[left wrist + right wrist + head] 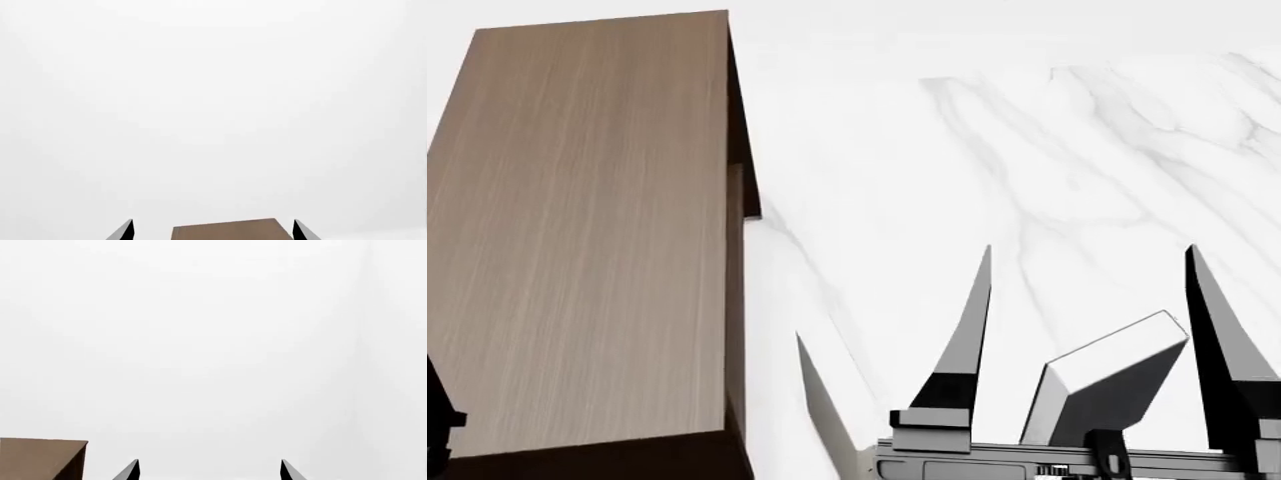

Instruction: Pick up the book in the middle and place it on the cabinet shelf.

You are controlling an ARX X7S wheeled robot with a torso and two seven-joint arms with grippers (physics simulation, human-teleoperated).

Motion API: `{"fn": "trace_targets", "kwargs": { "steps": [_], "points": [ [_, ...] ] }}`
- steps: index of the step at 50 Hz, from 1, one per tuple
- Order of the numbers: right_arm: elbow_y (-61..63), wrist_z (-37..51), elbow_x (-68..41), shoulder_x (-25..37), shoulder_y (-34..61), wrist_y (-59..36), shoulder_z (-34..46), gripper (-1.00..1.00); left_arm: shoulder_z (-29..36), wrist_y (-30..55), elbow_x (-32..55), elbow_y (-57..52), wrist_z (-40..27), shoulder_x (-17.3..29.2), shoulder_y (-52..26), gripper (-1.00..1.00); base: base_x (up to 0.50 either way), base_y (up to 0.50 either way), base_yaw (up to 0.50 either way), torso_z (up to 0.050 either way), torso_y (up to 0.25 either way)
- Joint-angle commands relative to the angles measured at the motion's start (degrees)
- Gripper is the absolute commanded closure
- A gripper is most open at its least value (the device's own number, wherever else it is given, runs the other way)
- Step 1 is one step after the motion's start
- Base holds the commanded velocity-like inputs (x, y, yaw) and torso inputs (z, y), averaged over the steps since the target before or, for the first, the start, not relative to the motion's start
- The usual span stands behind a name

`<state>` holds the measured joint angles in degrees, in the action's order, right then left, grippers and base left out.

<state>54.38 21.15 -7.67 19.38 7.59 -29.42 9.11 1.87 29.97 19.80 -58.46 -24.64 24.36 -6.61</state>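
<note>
The dark charcoal book (1121, 395) with white page edges (1108, 345) shows tilted low in the head view, between the two long fingers of my right gripper (1089, 250). That gripper is wide open, and its wrist view shows nothing between its fingers (209, 462). The brown wood-grain cabinet (587, 240) stands at the left and also shows in the right wrist view (40, 457). My left gripper (213, 221) is open and empty, with the cabinet's top (230, 231) showing between its fingers. In the head view only a dark part of the left arm (435, 425) shows.
A white marble tabletop (988, 150) spreads to the right of the cabinet. A pale narrow shape (825, 405), possibly an off-white book, stands between the cabinet and my right gripper. Both wrist views face a plain white background.
</note>
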Motion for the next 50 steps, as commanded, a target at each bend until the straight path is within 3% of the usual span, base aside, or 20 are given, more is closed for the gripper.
{"fn": "trace_targets", "kwargs": {
  "steps": [1, 9, 12, 16, 18, 23, 34, 37, 41, 50],
  "points": [
    [-0.56, 0.31, -0.25, 0.23, -0.10, 0.42, 0.11, -1.00, -1.86, 0.47, 4.36, -1.09, -1.83, -0.22, -0.72, -1.00, 0.00, 0.00, 0.00, 0.000, 0.000],
    [-0.94, 0.54, -0.22, 0.35, -0.04, 0.70, 0.42, -1.00, 5.77, -2.76, 13.99, -1.48, -16.42, 13.49, -4.32, -1.00, 0.00, 0.00, 0.00, 0.000, 0.000],
    [-1.46, 0.37, -1.68, 0.04, 0.73, 0.30, -0.58, -1.00, 9.03, -5.41, 16.29, -1.43, -20.63, 16.63, -5.56, -1.00, 0.00, 0.00, 0.00, 0.000, 0.000],
    [1.04, 0.97, -4.57, 0.18, 5.29, -6.13, -3.63, -1.00, 11.65, -5.84, 15.95, -0.97, -22.10, 17.14, -5.78, -1.00, 0.00, 0.00, 0.00, 0.000, 0.000],
    [1.64, 0.69, -9.20, 0.21, 16.11, -15.95, -6.50, -1.00, 12.34, -6.19, 15.83, -0.54, -22.14, 16.96, -5.38, -1.00, 0.00, 0.00, 0.00, 0.000, 0.000],
    [-4.04, -0.82, -14.91, -0.67, 32.63, -27.82, -7.94, -1.00, 11.83, -6.86, 18.99, 0.43, -22.53, 16.62, -5.37, -1.00, 0.00, 0.00, 0.00, 0.000, 0.000],
    [-26.20, -4.28, -12.37, -2.83, 53.69, -25.40, -1.49, -1.00, 13.16, -6.19, 20.47, 1.79, -22.99, 16.29, -5.50, -1.00, 0.00, 0.00, 0.00, 0.000, 0.000],
    [-36.60, -5.46, -12.66, -4.37, 59.76, -28.42, -0.04, -1.00, 13.04, -6.13, 20.89, 1.88, -23.20, 16.39, -5.69, -1.00, 0.00, 0.00, 0.00, 0.000, 0.000],
    [-47.55, -7.08, -11.90, -6.17, 64.68, -25.33, 0.87, -1.00, 12.85, -6.13, 21.67, 1.80, -23.47, 16.52, -5.97, -1.00, 0.00, 0.00, 0.00, 0.000, 0.000],
    [-74.06, 0.35, -7.26, -12.44, 73.59, -15.37, -3.16, -1.00, 13.80, -6.85, 21.28, 2.32, -23.18, 16.16, -5.16, -1.00, 0.00, 0.00, 0.00, 0.000, 0.000]
  ]
}}
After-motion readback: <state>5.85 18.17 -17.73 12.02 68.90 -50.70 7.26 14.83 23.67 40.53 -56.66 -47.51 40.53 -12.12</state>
